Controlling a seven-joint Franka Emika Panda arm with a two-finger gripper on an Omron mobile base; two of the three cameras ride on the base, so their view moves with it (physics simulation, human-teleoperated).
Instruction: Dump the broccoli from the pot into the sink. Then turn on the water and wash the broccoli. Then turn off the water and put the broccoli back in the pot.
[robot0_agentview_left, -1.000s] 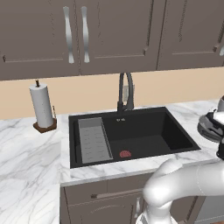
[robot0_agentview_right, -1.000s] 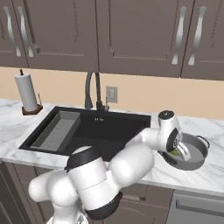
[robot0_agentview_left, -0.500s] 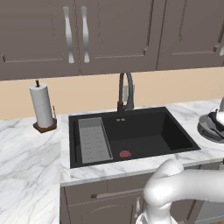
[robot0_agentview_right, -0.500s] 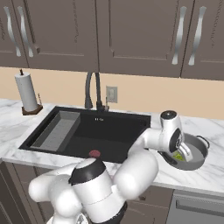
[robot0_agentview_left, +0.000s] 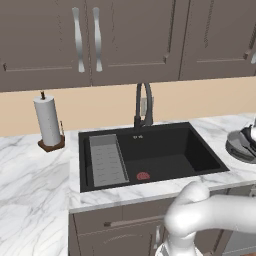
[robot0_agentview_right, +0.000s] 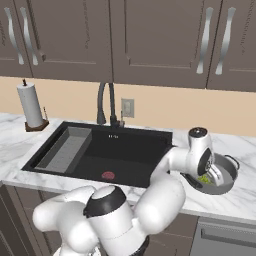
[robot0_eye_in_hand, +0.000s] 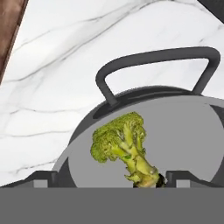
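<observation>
Pincer (robot0_eye_in_hand: 105, 178), fingers spread and holding nothing, is hanging over broccoli (robot0_eye_in_hand: 122, 146) lying in pot (robot0_eye_in_hand: 188, 131) on worktop (robot0_eye_in_hand: 65, 57), risking nudging the floret sideways if closing off-centre.

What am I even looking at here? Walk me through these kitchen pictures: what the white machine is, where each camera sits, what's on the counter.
It is a rendered kitchen. The white machine is a robot arm with a two-finger claw. Two cameras ride behind it, one on each side, both looking over the same marble counter. The third sits on the hand, looking along the claw. In the counter is a black sink with a grey ribbed tray, a red drain and a dark faucet. A paper towel roll stands to its left. To its right is a grey pot holding the broccoli. The claw reaches into the pot; whether it grips anything cannot be told.
</observation>
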